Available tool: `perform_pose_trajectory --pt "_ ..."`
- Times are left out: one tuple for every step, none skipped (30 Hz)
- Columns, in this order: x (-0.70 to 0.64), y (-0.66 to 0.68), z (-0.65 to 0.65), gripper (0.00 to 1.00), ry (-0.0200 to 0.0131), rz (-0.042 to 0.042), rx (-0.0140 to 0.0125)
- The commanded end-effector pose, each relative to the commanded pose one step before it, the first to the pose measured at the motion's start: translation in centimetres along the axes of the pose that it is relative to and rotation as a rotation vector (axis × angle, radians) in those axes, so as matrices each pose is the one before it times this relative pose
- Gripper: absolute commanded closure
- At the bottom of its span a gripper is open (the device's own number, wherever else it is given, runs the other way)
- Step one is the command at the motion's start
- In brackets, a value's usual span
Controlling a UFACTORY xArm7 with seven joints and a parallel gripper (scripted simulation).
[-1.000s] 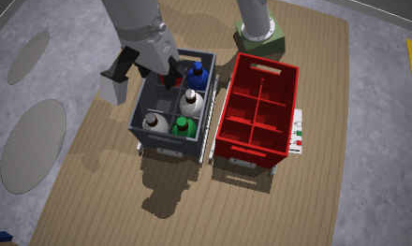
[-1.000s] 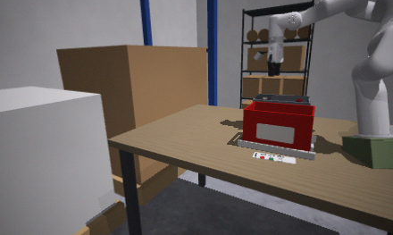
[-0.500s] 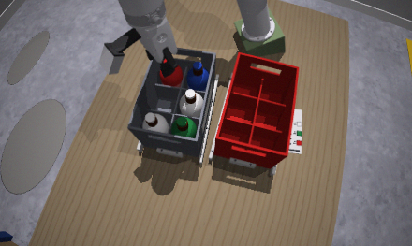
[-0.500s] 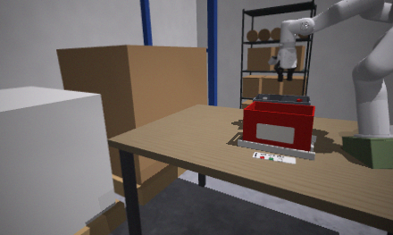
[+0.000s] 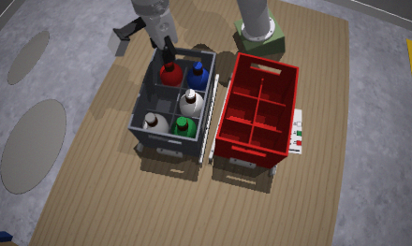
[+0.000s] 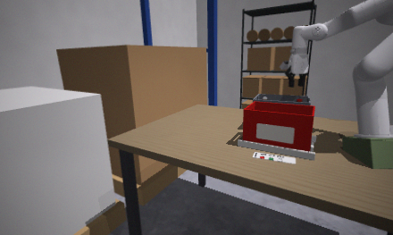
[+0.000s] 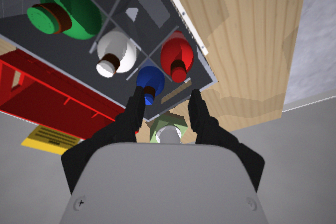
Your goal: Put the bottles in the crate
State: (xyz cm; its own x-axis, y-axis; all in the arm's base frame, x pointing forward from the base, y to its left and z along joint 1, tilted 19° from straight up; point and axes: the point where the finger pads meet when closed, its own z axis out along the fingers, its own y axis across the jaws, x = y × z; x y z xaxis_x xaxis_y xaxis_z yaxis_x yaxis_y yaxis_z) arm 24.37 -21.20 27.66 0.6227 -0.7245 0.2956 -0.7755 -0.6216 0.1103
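Note:
My gripper [image 5: 163,56] [image 6: 296,85] [image 7: 167,96] is open and empty above the far end of the grey crate [image 5: 149,140] [image 6: 281,98], near its red and blue bottles. The crate holds a red bottle [image 5: 171,76] [image 7: 177,51], a blue bottle [image 5: 198,79] [image 7: 150,78], a white bottle [image 5: 191,105] [image 7: 118,47], a green bottle [image 5: 183,130] [image 7: 85,19] and a second whitish bottle [image 5: 157,124], all upright. The red crate [image 5: 226,149] [image 6: 251,132] is empty. The pick list [image 5: 298,121] [image 6: 288,160] shows red, green and white marks from its black bar; its counts are too small to read.
Both crates stand side by side on the wooden table [image 5: 164,208] [image 6: 196,140], with light rails [image 5: 209,119] between them. The arm's green base block [image 5: 267,46] [image 6: 368,153] stands behind the red crate. A shelf rack and large boxes stand beyond the table.

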Motion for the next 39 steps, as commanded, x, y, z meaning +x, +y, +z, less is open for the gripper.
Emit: perform_pose_trajectory --pt "-0.977 2.016 0.897 0.35 0.00732 0.00105 0.00227" --pt "0.0 0.002 0.0 0.35 0.0 0.0 0.0" --pt "0.0 0.0 0.0 0.35 0.0 0.0 0.0" --pt "0.0 0.0 0.0 0.35 0.0 0.0 0.0" --pt "-0.001 0.004 0.0 0.35 0.00001 0.0 0.0" --pt "0.0 0.001 0.0 0.35 0.0 0.0 0.0" --pt "0.0 0.0 0.0 0.35 0.0 0.0 0.0" --pt "0.0 0.0 0.0 0.35 0.0 0.0 0.0" --pt "0.0 0.0 0.0 0.35 0.0 0.0 0.0" --pt "0.006 -0.007 -0.002 0.35 -0.00001 0.0 -0.00001" --pt "-0.002 0.002 0.0 0.35 0.0 0.0 0.0" --pt "-0.001 0.001 0.0 0.35 0.0 0.0 0.0" --pt "-0.001 0.001 0.0 0.35 0.0 0.0 0.0" --pt "-0.001 0.001 0.0 0.35 0.0 0.0 0.0" --pt "0.0 0.0 0.0 0.35 0.0 0.0 0.0" --pt "-0.003 0.0 0.127 0.35 -0.00001 -0.00001 0.0" --pt "0.0 0.001 0.14 0.35 0.00001 0.0 0.0" --pt "0.0 0.0 0.133 0.35 0.0 0.0 0.0" --pt "0.0 0.0 0.133 0.35 0.0 0.0 0.0" --pt "0.0 0.0 0.0 0.35 0.0 0.0 0.0" --pt "0.0 0.0 0.0 0.35 0.0 0.0 0.0" --pt "0.0 0.0 0.134 0.35 0.0 0.0 0.0" --pt "0.0 0.0 0.133 0.35 0.0 0.0 0.0" --pt "0.0 0.0 0.133 0.35 0.0 0.0 0.0" --pt "0.0 0.0 0.133 0.35 0.0 0.0 0.0" --pt "0.0 0.0 0.133 0.35 0.0 0.0 0.0" --pt "0.0 0.0 0.133 0.35 0.0 0.0 0.0" --pt "0.0 0.0 0.134 0.35 0.0 0.0 0.0" --pt "0.0 0.0 0.134 0.35 0.0 0.0 0.0" --pt "0.0 0.0 0.134 0.35 0.0 0.0 0.0" --pt "0.0 0.0 0.134 0.35 0.0 0.0 0.0" --pt "0.0 0.0 0.134 0.35 0.0 0.0 0.0" --pt "0.0 0.0 0.134 0.35 0.0 0.0 0.0" --pt "0.0 0.0 0.134 0.35 0.0 0.0 0.0" --pt "0.0 0.0 0.134 0.35 0.0 0.0 0.0" --pt "0.0 0.0 0.134 0.35 0.0 0.0 0.0" --pt "0.0 0.0 0.0 0.35 0.0 0.0 0.0" --pt "0.0 0.0 0.0 0.35 0.0 0.0 0.0" --pt "0.001 0.0 0.135 0.35 0.0 0.0 0.0"
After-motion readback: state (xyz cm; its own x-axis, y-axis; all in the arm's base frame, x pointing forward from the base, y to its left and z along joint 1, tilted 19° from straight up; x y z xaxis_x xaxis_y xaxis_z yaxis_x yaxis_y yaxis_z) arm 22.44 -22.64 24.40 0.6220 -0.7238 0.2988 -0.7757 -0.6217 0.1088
